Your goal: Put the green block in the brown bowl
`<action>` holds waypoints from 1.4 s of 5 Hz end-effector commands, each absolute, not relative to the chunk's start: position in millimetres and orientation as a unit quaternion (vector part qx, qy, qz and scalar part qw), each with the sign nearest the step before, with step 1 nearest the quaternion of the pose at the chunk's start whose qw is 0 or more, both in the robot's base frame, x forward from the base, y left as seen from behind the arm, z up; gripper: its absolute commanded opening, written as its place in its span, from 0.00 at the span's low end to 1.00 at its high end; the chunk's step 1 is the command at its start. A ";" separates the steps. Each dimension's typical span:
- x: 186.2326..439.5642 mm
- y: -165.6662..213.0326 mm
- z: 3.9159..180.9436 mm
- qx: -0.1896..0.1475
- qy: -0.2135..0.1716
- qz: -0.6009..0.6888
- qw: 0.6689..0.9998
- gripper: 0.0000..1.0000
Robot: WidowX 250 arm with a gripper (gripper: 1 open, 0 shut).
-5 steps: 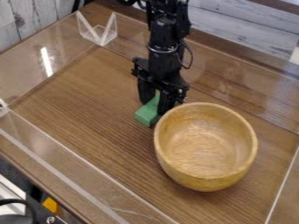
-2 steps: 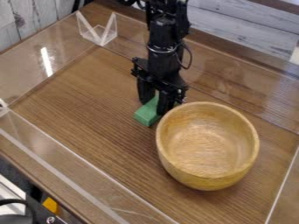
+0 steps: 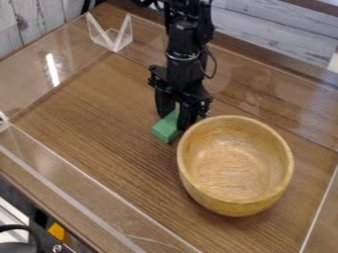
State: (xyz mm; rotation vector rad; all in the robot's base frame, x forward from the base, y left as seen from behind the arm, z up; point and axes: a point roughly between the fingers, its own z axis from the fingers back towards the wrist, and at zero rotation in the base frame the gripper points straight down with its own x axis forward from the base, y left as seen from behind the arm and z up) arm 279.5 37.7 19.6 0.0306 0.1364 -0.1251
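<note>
The green block [image 3: 165, 127] sits on the wooden table just left of the brown bowl [image 3: 234, 164], its upper end between the black fingers of my gripper [image 3: 176, 112]. The gripper points straight down from the black arm and its jaws are shut on the block. Only the block's lower part shows below the fingers. The bowl is upright with nothing in its hollow, its rim nearly touching the block and the right finger.
Clear acrylic walls [image 3: 79, 188] border the table at the front and left. A clear folded stand [image 3: 111, 34] is at the back left. A pale plank wall runs along the back.
</note>
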 end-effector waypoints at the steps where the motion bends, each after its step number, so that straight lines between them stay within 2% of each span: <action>1: 252.9 43.3 2.8 0.006 0.122 -0.057 0.991 0.00; 5: 243.4 37.3 3.0 0.002 0.141 -0.054 0.989 0.00; 7: 240.8 33.1 16.2 0.002 0.141 -0.054 0.989 0.00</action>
